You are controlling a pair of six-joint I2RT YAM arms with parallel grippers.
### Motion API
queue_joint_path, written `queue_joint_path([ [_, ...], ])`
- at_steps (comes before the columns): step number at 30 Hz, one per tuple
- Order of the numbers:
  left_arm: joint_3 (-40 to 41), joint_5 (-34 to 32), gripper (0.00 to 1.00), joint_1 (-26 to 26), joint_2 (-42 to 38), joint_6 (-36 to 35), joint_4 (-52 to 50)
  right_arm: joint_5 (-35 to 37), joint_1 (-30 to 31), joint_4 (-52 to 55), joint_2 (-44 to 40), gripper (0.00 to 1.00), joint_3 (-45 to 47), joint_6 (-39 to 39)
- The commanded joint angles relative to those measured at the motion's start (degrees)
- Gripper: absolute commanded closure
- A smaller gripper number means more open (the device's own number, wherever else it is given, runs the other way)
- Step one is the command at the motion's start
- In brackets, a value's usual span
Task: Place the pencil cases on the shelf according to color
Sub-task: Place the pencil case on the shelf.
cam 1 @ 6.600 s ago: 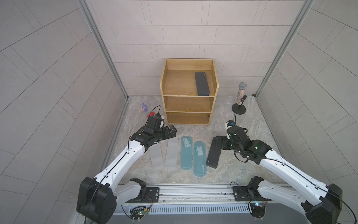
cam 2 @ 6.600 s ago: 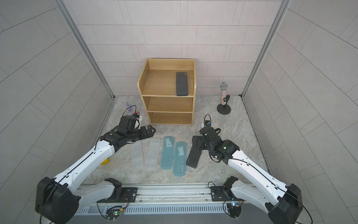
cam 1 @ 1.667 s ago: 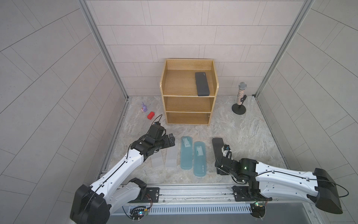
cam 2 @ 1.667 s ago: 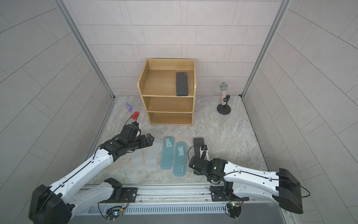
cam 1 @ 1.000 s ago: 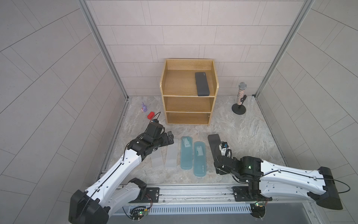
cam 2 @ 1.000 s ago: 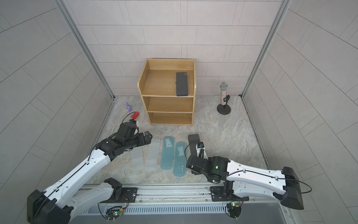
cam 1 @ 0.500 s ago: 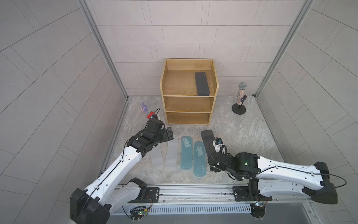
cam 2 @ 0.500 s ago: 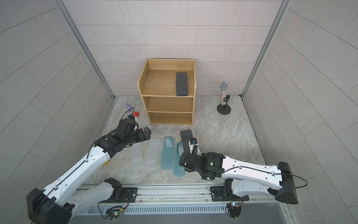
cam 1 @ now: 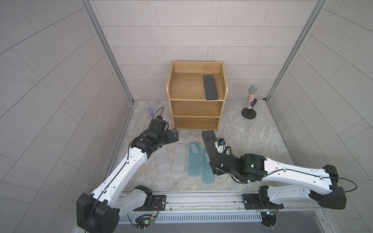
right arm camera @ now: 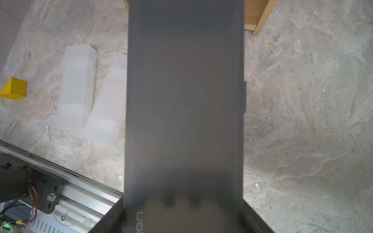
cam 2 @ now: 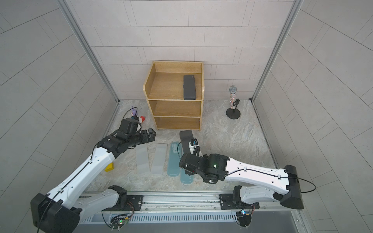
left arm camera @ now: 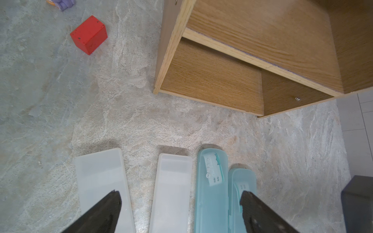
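Observation:
The wooden shelf (cam 1: 194,100) stands at the back, with one black pencil case (cam 1: 210,87) lying on its top level. My right gripper (cam 1: 214,159) is shut on the near end of a second black case (cam 1: 208,141), which is raised and points toward the shelf's foot; it fills the right wrist view (right arm camera: 184,100). Two teal cases (cam 1: 194,159) (cam 1: 207,173) and two frosted pale cases (cam 1: 178,159) (cam 1: 162,163) lie side by side on the floor. My left gripper (left arm camera: 179,201) hangs open over their far ends with nothing between its fingers.
A red block (left arm camera: 88,34) and a purple toy (cam 1: 149,111) lie left of the shelf. A yellow block (cam 2: 109,167) sits under the left arm. A microphone on a stand (cam 1: 250,100) is at the back right. The arms' rail (cam 1: 201,201) runs along the front.
The right arm has carried the black case left and forward, so it now hangs over the right teal case. The left gripper has shifted slightly toward the shelf's left corner.

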State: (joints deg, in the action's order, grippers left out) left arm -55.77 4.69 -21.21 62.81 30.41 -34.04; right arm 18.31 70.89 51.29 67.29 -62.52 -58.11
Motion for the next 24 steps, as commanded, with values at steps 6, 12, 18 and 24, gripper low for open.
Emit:
queue_joint_path([
  [6, -3.61, 0.65, 0.0, 2.11, 1.27, -4.14, -2.35, 3.52, 0.2, -0.05, 1.55, 0.65, -6.18, 4.24],
  [12, -2.14, 2.89, 0.0, 4.0, 0.38, -3.26, -0.34, 3.27, -1.2, 0.92, 4.95, 0.66, -12.18, 7.39],
  [18, -1.73, 4.47, 0.0, 6.35, -0.38, -3.43, -0.32, 1.28, -4.41, 0.57, 9.09, 0.66, -21.5, 12.89],
  [24, -1.05, 6.28, 0.0, 7.58, -0.73, -2.84, 0.71, -2.07, -9.6, 0.57, 15.07, 0.66, -31.86, 17.86],
])
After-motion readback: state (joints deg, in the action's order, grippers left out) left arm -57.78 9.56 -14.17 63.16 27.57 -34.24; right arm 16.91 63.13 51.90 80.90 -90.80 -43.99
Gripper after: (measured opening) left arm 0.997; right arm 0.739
